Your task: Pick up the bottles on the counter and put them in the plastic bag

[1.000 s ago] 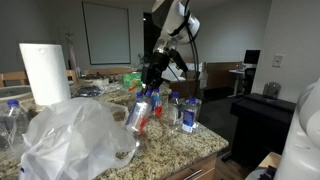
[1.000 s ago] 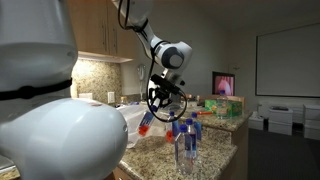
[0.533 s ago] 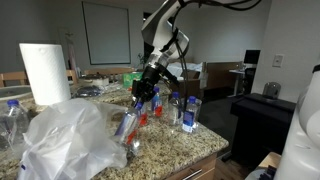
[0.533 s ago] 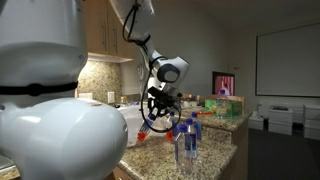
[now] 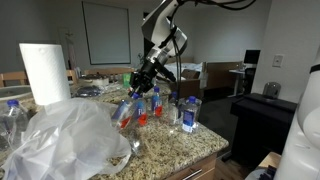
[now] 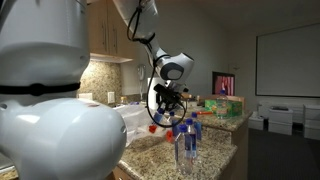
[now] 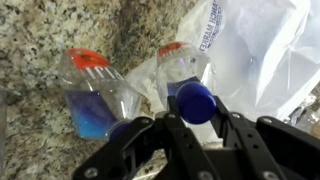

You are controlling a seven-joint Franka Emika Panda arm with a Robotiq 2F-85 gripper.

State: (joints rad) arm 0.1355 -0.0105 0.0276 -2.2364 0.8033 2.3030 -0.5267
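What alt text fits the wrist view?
The gripper grips a blue-capped bottle at its cap end, beside the crinkled plastic bag. A second bottle shows to the left, against the speckled counter.

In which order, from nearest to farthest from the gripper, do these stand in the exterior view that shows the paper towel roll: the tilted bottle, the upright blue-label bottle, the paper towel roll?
1. Tilted bottle: held between the jaws of the gripper.
2. Blue-label bottle: upright on the counter, to the picture's right.
3. Paper towel roll: far to the picture's left.
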